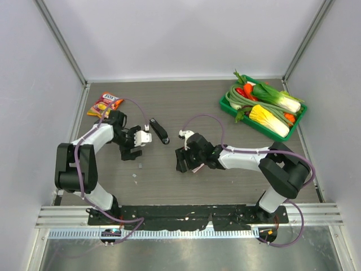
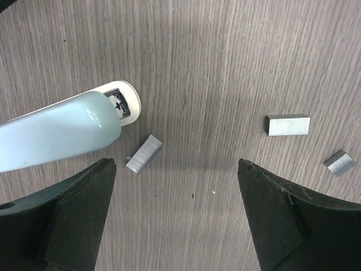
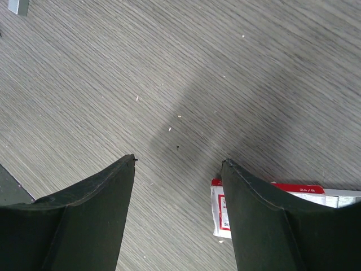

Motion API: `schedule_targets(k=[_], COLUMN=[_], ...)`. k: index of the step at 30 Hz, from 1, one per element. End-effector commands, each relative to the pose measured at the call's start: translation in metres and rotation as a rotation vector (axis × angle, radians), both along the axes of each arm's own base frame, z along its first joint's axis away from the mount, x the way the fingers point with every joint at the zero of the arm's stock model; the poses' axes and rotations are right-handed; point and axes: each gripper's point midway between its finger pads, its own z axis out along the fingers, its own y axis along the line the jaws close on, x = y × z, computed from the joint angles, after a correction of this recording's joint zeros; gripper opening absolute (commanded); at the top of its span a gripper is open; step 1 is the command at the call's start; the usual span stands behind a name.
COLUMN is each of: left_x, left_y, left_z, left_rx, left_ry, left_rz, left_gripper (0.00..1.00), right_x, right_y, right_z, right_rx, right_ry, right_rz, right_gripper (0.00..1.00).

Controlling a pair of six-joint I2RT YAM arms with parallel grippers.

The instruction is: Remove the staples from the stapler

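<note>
The stapler (image 2: 56, 132) lies on the wood table, its pale blue-grey shell reaching in from the left of the left wrist view; from above I see its black arm (image 1: 159, 131). Three short silvery strips of staples lie loose on the table (image 2: 144, 153) (image 2: 287, 125) (image 2: 339, 162). My left gripper (image 2: 176, 169) (image 1: 134, 148) hovers open just beside the stapler's end, with one of the strips on the table between its fingers. Farther right, my right gripper (image 3: 179, 161) (image 1: 181, 161) also stands open and holds nothing.
A pink-and-white flat box (image 3: 217, 212) lies under the right gripper's right finger. A snack bag (image 1: 105, 104) lies at the back left. A green tray (image 1: 248, 121) of toy vegetables sits at the back right. White walls enclose the table.
</note>
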Motion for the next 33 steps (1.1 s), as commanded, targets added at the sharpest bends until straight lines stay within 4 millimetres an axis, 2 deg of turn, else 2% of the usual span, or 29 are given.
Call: schedule_targets(k=[1, 7, 12, 21, 29, 33], left_x=[0.007, 0.034, 0.049, 0.046, 0.037, 0.044], left_y=[0.003, 0.002, 0.004, 0.01, 0.0, -0.006], left_z=[0.009, 0.006, 0.006, 0.003, -0.01, -0.011], left_rx=[0.019, 0.015, 0.033, 0.083, 0.106, 0.113], left_ry=[-0.049, -0.116, -0.139, -0.155, -0.087, -0.107], left_rz=[-0.073, -0.049, -0.051, -0.112, -0.17, -0.197], left_gripper=[0.93, 0.91, 0.9, 0.86, 0.81, 0.81], right_x=[0.007, 0.006, 0.002, 0.001, 0.001, -0.001], right_y=[0.008, 0.006, 0.006, 0.009, 0.009, 0.007], right_z=[0.027, 0.031, 0.034, 0.035, 0.036, 0.037], right_rx=[0.055, 0.063, 0.075, 0.082, 0.087, 0.089], right_ry=[-0.062, -0.073, -0.069, -0.063, -0.061, -0.064], right_rz=[0.003, 0.004, 0.015, 0.029, 0.027, 0.026], right_gripper=[0.68, 0.67, 0.67, 0.66, 0.65, 0.65])
